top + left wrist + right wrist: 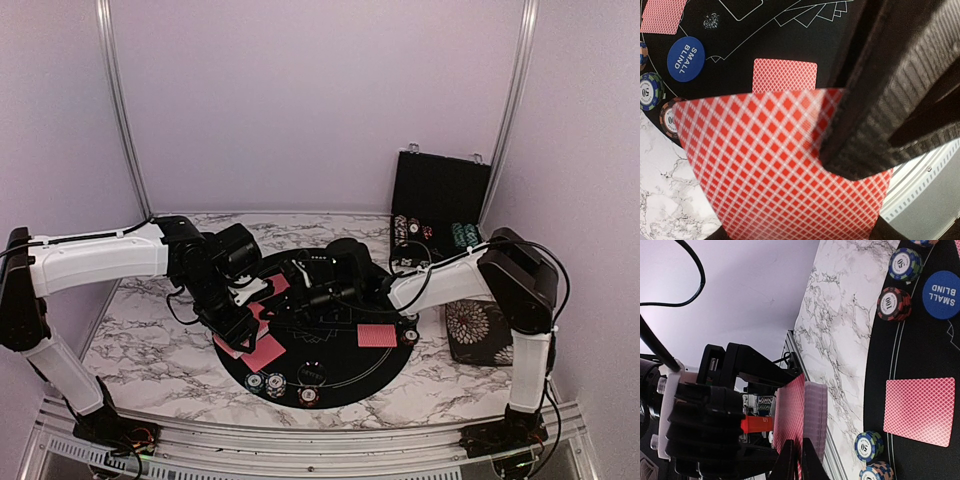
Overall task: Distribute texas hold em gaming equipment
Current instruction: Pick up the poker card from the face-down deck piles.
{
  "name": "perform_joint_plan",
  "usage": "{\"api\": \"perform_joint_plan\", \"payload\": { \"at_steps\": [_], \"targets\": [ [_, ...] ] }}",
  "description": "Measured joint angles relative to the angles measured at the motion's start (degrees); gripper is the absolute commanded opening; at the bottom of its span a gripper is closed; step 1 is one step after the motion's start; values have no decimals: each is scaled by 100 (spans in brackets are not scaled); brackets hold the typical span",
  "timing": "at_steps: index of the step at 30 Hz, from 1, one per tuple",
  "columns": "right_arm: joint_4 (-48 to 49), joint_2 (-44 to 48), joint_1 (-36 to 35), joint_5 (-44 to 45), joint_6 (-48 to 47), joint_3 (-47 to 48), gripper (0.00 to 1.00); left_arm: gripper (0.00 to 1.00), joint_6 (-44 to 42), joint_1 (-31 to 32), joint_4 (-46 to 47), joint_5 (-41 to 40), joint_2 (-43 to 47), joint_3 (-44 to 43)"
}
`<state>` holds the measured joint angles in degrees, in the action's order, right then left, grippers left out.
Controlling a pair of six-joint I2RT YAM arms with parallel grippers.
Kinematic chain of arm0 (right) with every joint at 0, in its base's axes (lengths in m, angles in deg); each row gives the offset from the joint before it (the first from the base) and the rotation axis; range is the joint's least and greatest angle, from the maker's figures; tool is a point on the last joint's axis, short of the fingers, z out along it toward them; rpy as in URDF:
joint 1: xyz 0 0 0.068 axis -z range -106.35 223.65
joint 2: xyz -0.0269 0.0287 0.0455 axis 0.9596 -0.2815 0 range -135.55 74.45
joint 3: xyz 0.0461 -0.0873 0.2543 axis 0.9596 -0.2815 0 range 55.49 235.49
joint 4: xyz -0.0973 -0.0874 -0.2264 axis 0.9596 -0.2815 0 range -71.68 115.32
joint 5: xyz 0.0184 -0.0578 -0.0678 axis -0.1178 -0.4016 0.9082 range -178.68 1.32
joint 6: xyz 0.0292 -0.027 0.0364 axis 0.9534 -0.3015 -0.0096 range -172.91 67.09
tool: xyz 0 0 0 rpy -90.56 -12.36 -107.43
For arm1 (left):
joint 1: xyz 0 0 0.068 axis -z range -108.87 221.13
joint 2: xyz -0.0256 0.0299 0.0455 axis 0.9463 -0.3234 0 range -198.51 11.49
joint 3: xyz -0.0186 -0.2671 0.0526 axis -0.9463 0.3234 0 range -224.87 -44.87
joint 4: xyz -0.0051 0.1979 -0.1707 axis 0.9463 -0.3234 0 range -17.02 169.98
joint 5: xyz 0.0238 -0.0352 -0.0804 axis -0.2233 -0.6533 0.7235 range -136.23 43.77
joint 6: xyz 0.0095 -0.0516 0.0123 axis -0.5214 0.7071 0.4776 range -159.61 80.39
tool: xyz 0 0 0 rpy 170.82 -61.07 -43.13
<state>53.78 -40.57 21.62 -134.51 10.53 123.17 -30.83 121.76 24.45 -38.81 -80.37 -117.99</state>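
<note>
**Left tool loaded with cards; right tool touching them**

The right tool (799, 462) only touches the held red-backed cards (791, 412), seen edge-on above the round black mat (350, 372), toward its 10 o'clock; the left tool (243, 305) is holding them, with a card back filling its wrist view. One loose card (377, 335) lies flat at the mat's 3 o'clock; further cards (262, 352) lie at 8 o'clock; chip stacks (275, 385) line the 6-to-7 o'clock rim; the marble tabletop (150, 345) carries the mat.
</note>
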Motion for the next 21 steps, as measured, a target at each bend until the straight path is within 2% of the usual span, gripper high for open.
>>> {"api": "perform_joint_plan", "payload": {
  "at_steps": [21],
  "targets": [
    [433, 146, 275, 9, 243, -352, 0, 51, 22, 0, 0, -2, 0, 0]
  ]
}}
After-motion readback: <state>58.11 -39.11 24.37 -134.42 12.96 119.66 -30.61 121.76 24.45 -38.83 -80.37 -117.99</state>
